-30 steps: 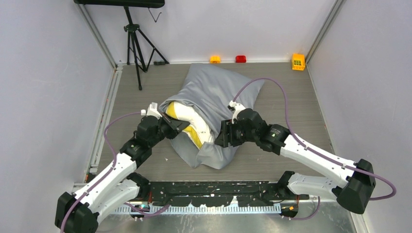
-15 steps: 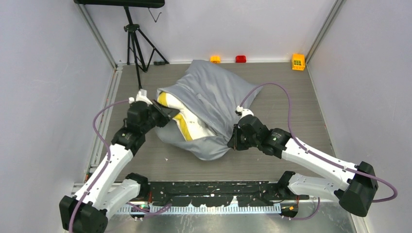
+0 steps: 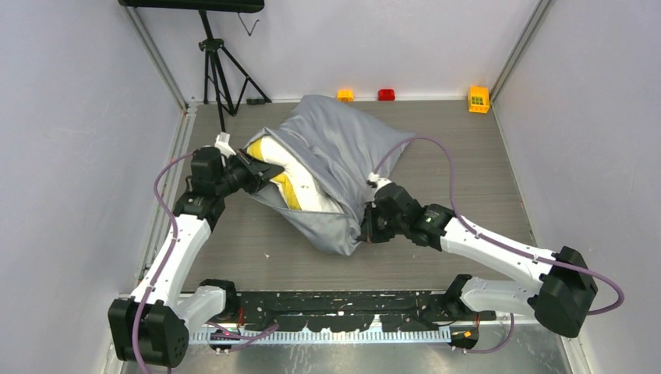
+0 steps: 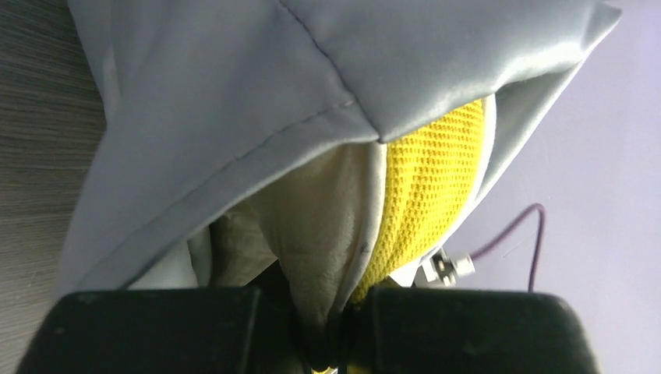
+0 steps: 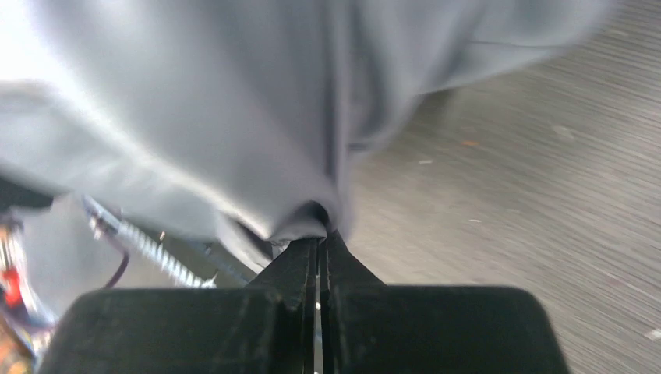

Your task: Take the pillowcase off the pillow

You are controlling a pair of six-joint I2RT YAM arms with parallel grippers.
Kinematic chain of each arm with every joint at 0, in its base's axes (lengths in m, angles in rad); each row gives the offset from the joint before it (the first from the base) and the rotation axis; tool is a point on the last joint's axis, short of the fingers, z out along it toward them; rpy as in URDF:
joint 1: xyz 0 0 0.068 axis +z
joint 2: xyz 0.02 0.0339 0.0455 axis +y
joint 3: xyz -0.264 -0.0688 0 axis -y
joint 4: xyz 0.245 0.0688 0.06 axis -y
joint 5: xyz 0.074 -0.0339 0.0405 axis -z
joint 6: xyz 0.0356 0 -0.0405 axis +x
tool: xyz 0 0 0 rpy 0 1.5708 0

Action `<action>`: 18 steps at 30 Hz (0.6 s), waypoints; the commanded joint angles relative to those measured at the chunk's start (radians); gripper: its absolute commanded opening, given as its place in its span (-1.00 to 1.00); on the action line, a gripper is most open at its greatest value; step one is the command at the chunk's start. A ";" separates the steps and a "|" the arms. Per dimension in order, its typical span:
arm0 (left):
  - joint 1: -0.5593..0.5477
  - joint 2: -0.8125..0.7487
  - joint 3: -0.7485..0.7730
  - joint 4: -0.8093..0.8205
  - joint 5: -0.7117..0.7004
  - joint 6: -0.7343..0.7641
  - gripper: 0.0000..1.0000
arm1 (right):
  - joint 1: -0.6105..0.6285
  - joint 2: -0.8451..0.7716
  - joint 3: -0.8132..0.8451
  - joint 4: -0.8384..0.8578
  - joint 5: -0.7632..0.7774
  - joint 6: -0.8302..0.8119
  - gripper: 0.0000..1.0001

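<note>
Sagging on the table (image 3: 468,179), the limp, slippery pillowcase (image 3: 343,144) was pinched at its near fold by the right gripper (image 5: 319,243) while the left gripper (image 4: 319,331) clamped a bared corner of the soft pillow (image 3: 313,199) (sensible holds, seemingly).

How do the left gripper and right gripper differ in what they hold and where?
The left gripper pinches a corner of the pillow; the right gripper pinches the pillowcase. The left gripper is at the case's open mouth, the right gripper at its near right side. Both are shut.
</note>
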 commanded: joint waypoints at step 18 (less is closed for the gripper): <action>-0.059 0.027 0.110 0.216 -0.134 -0.080 -1.00 | 0.388 0.262 0.109 -0.028 0.218 -0.056 -0.99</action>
